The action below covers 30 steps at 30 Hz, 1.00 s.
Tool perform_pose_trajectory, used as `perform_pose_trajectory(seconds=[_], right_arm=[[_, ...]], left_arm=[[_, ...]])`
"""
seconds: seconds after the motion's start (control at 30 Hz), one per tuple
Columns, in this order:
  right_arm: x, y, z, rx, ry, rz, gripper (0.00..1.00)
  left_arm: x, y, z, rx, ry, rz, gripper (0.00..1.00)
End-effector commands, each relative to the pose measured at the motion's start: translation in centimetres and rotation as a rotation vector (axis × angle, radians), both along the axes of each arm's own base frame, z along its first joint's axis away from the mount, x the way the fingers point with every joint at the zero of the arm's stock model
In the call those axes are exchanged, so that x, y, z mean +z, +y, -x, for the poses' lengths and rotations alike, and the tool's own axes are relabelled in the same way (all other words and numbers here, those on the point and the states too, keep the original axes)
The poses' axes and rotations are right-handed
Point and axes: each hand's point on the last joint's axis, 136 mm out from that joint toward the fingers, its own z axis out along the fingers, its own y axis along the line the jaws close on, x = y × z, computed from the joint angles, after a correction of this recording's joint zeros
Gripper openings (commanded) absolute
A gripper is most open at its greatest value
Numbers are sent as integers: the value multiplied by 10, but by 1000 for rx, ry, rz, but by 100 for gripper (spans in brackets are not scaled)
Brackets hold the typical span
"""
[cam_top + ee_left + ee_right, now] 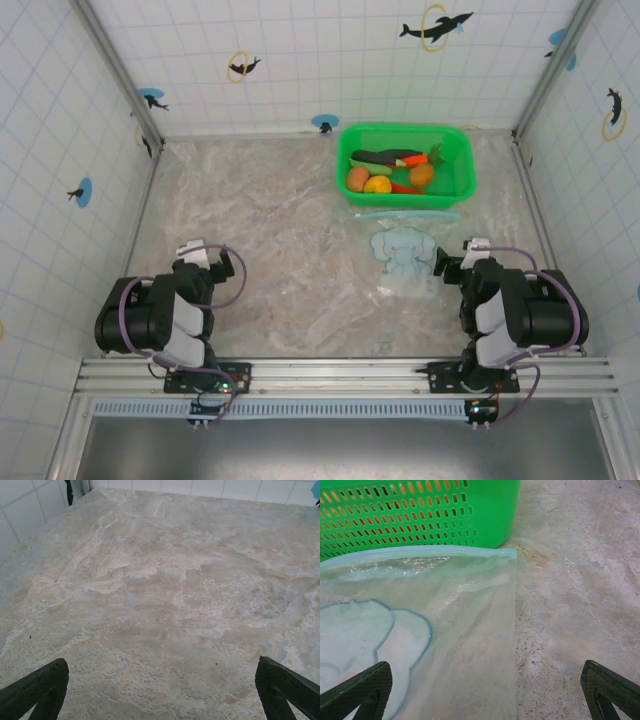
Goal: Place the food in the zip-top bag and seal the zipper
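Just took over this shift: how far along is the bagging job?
Done: nothing yet; the small toy produce lies in the green plastic mesh basket. In hand: nothing; the left gripper and right gripper stand open and empty. Left: move each piece into the clear elephant-print zip-top bag lying flat beside the basket, then seal its pale blue zipper strip.

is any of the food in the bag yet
No, the food all sits in the green basket, next to the flat bag.

The marble-patterned table (260, 230) carries a green mesh basket (404, 199) and, just beside it, the flat zip-top bag (404, 254).
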Motion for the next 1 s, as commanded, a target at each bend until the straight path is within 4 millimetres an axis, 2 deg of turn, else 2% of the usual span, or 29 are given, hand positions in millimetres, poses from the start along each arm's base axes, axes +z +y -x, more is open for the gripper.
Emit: perform_pose_trajectory(seconds=[0.0,0.3,0.97], right_arm=[[10,-1,-2,0,-44,-1,100],[10,-1,-2,0,-45,1,100],[10,0,-2,6,-48,-8,100]], left_arm=[[3,0,0,-5,-15,20,98],[6,0,1,26,-27,-29,98],[5,0,0,17,-20,-14,98]])
